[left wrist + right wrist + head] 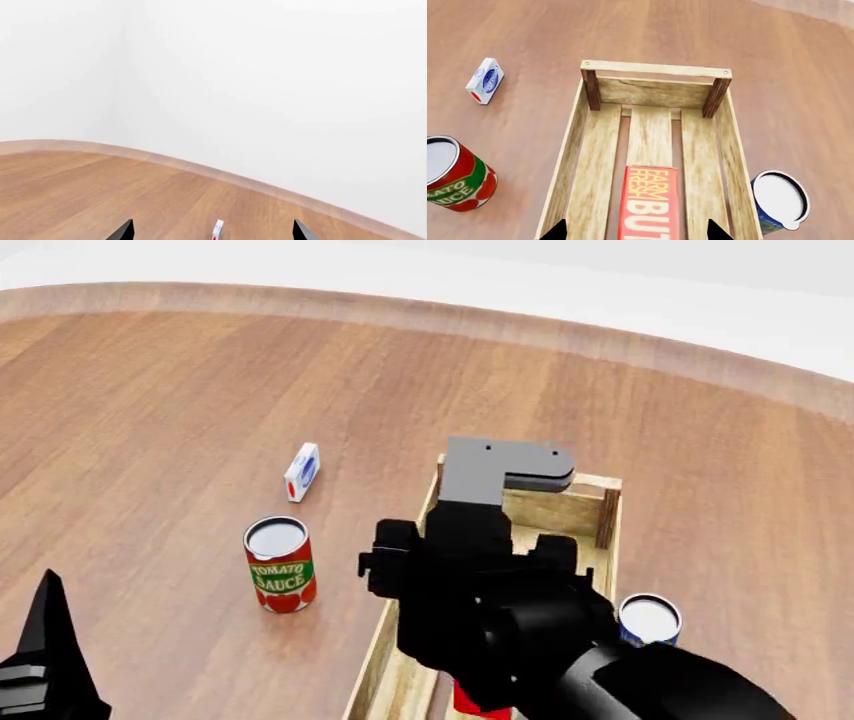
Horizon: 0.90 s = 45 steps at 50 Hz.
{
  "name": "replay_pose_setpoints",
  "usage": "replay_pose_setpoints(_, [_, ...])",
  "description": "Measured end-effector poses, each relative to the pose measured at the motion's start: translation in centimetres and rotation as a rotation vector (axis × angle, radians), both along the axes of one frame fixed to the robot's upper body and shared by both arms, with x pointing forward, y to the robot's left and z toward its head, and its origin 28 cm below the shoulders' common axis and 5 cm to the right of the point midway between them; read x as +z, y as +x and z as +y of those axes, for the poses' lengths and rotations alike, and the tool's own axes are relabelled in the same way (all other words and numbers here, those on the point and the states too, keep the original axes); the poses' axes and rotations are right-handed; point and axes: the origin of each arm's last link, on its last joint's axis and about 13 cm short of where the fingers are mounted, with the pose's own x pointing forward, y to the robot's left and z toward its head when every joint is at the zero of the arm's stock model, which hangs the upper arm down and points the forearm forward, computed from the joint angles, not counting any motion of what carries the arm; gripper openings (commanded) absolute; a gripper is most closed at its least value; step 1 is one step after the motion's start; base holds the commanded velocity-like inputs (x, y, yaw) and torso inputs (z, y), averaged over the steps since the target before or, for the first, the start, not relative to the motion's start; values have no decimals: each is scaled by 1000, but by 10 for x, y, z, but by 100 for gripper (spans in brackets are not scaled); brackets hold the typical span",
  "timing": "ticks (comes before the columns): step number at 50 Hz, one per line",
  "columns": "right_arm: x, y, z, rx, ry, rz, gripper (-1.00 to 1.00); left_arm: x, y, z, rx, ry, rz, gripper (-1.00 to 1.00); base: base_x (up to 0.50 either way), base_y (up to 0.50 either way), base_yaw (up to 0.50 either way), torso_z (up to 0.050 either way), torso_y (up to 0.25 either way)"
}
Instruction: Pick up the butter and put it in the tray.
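The butter [649, 202], a red-and-orange carton with white lettering, lies flat on the slatted bottom of the tray [654, 92], a long light-wood crate. My right gripper [637, 231] is open above it, its fingertips spread wider than the carton and not touching it. In the head view my right arm covers most of the tray [587, 505], and only a red corner of the butter [470, 700] shows under the arm. My left gripper [213, 232] is open and empty, low over the wood surface at the near left [40, 660].
A tomato can [280, 565] stands left of the tray. A blue can [649, 620] stands close to the tray's right side. A small white-blue-red carton [303, 471] stands farther back on the left. The wood surface ends in a curved edge [400, 315].
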Motion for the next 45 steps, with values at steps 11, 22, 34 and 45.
replay_pose_setpoints(11, [24,-20,-1,4,-50,-129,100,1,-1,0,-1,-2,-5,100,0,0,0,0,0])
replay_pose_setpoints(22, [22,-57,-8,86,-126,-376,100,2,-1,0,0,4,-9,100,0,0,0,0,0])
replay_pose_setpoints(34, [-4,-104,-18,150,-311,-645,100,3,-2,-1,4,22,-16,100,0,0,0,0,0])
replay_pose_setpoints(45, [-30,-138,-27,141,-326,-819,100,1,-2,-4,-4,33,-12,100,0,0,0,0,0])
